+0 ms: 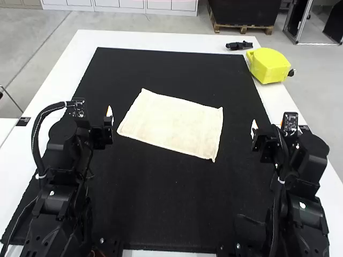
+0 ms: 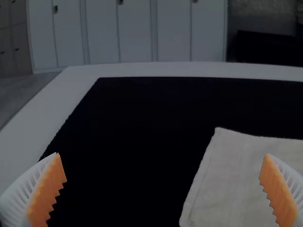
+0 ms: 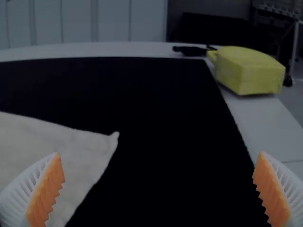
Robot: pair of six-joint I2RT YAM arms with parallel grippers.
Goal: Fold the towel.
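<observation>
Left fingers spread, towel seemingly just beside.

In the high view, the left arm and the right arm stand well apart, both pointing forward, with a black cable arching beside the left one. The left tool and the right tool hang apart. In the wrist views, the left tool and the right tool gape wide, their ribbed white fingers carrying toothed orange pads that face each other.
</observation>
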